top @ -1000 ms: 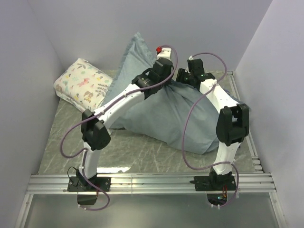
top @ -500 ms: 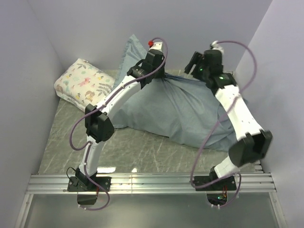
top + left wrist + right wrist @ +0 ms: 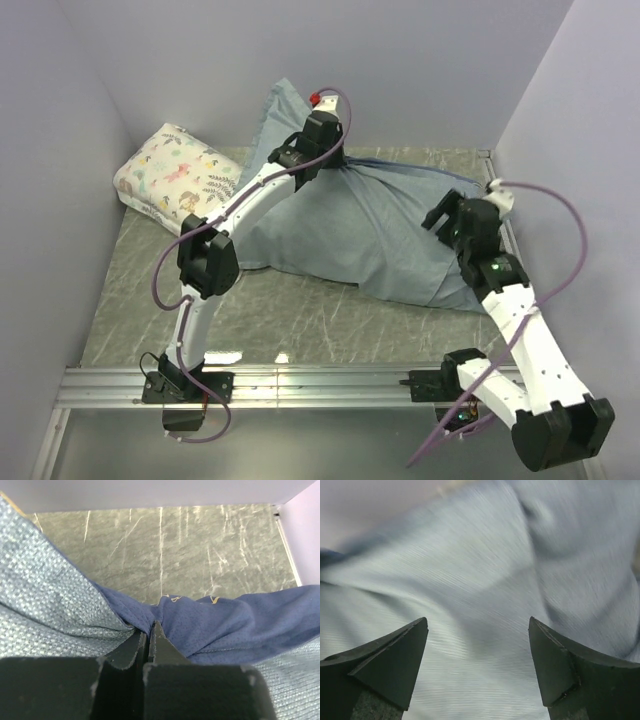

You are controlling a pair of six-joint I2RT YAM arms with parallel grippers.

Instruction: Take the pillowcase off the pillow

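The pillowcase lies across the middle of the table with its paler blue-grey side out, bulging over a filling that is fully hidden; no plain white pillow shows. My left gripper is shut on a bunched fold at the case's far top edge. In the left wrist view the jaws pinch dark navy fabric with pale script. My right gripper is open and empty just above the case's right end. In the right wrist view its fingertips stand wide apart over blurred blue-grey cloth.
A smaller white pillow with pastel floral print lies at the back left against the wall. Grey walls close in the left, back and right sides. The green-grey table surface shows in front of the case.
My right arm has swung from the case's bunched top edge forward and right to the case's right end, jaws open. My left gripper has moved slightly back-left, still holding the fabric.
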